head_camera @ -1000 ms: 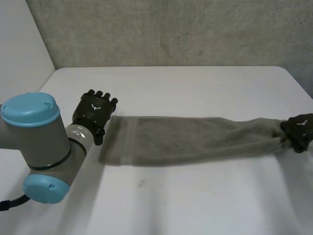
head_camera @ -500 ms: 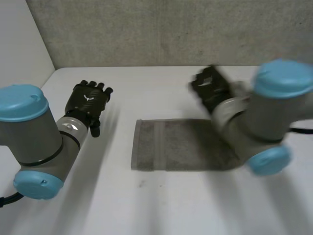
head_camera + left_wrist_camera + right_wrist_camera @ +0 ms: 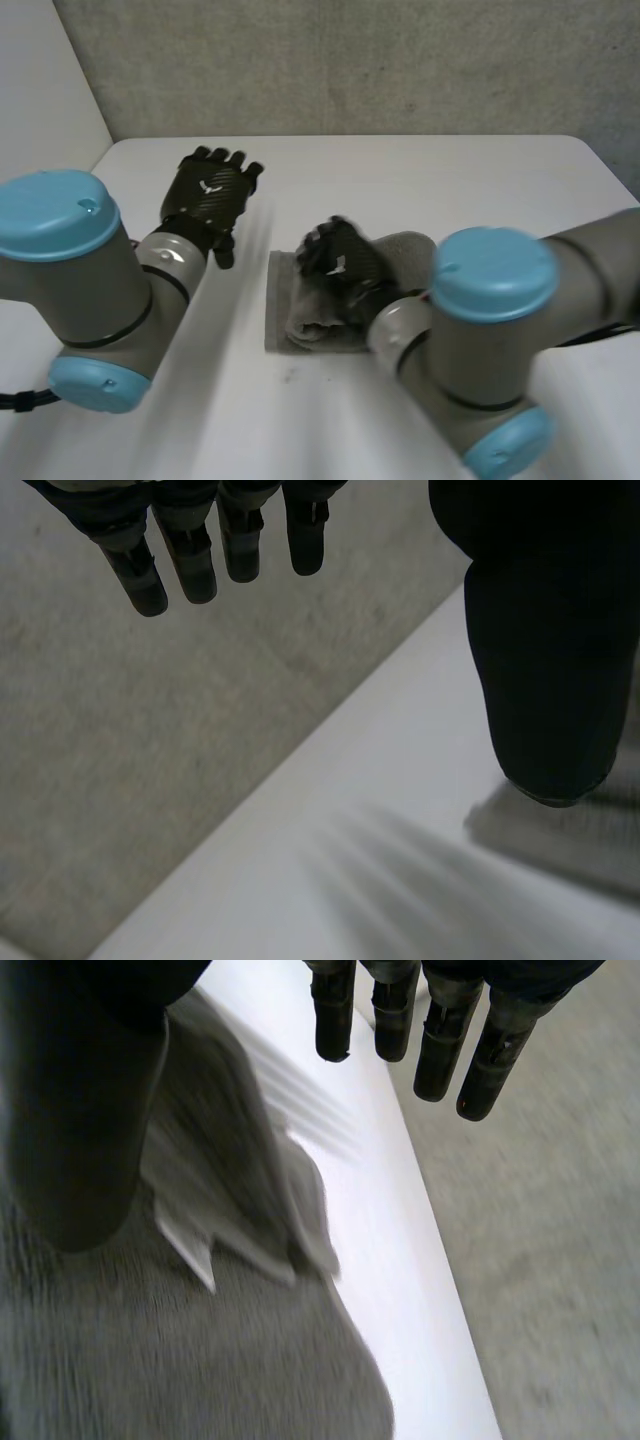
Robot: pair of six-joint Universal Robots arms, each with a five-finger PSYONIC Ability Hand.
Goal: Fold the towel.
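Two hands, one towel. Towel (image 3: 283, 312) lay near the middle of the table (image 3: 450, 180), doubled over itself, with the upper layer rumpled and bunched toward the end on the robot's left.

Right hand (image 3: 345, 265) was directly over the towel, palm facing the upper layer. In its wrist view the fingers (image 3: 440, 1045) were straight and well apart from the thumb, gripping nothing. A loose flap of cloth lay under the palm.

Left hand (image 3: 212, 192) stood off the towel on the robot's left side, near it but apart. Its fingers (image 3: 200, 555) were straight and relaxed, empty.

Judgement: step in hand was settling the upper layer to finish the fold. Fold roughly made but untidy. The flap looked skewed, and its edges did not appear to meet those of the layer below.

To do it well:
- Lift the right hand straight up off the towel, not sideways, so the top layer is not dragged.
- Sweep flat fingers from the towel's folded edge toward its free edges to press out the bunching.
- Bring the left hand onto the towel's nearest corner to pin it during that sweep.

Risk: thin cloth on a smooth table, so the whole towel was likely to slide if pressed without pinning.
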